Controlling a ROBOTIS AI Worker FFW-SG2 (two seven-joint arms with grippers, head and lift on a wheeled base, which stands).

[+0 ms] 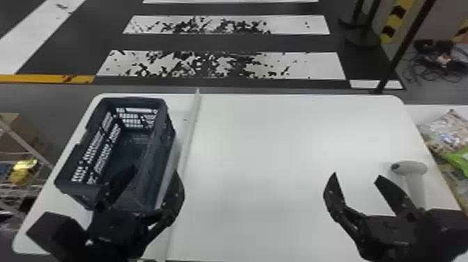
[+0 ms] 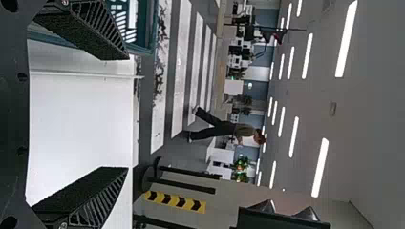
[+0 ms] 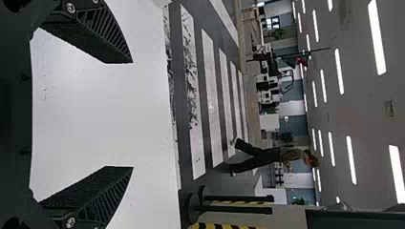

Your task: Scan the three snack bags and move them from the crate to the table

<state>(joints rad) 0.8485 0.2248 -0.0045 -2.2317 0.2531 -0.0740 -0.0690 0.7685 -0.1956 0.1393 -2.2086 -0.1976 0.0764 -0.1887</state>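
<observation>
Left gripper (image 1: pixel 155 170): lower left of the head view, its two black fingers spread apart, the tips over the near part of the crate in the picture; in its wrist view the left gripper (image 2: pixel 128 112) has a wide gap between the fingers, pale table showing through.
Right gripper (image 1: pixel 357 175): lower right of the head view, jaws wide open; in its wrist view the right gripper (image 3: pixel 132 114) frames white table top between its fingers.
Table (image 1: pixel 261 139): white, rounded corners, spreading from the bottom edge to above the middle of the head view.
Scanner (image 1: pixel 414 177): pale, handheld type, at the right of the table, its handle partly behind the right gripper.
Crate (image 1: pixel 169 139): dark blue-grey with slotted walls, upright on the left of the table.
Strip (image 1: pixel 189 129): thin and pale, running along the table just right of the crate.
Snack bags: a printed bag (image 1: pixel 447 134) and a green package (image 1: pixel 459 160) lie together at the right edge, beside the table; whether they are the task's own, I cannot tell.
Rack (image 1: pixel 26 144): left edge, with a gold package (image 1: pixel 22 170).
Floor: dark, with worn white stripes (image 1: pixel 226 64) across the top.
Cables (image 1: pixel 435 66): tangled, upper right.
</observation>
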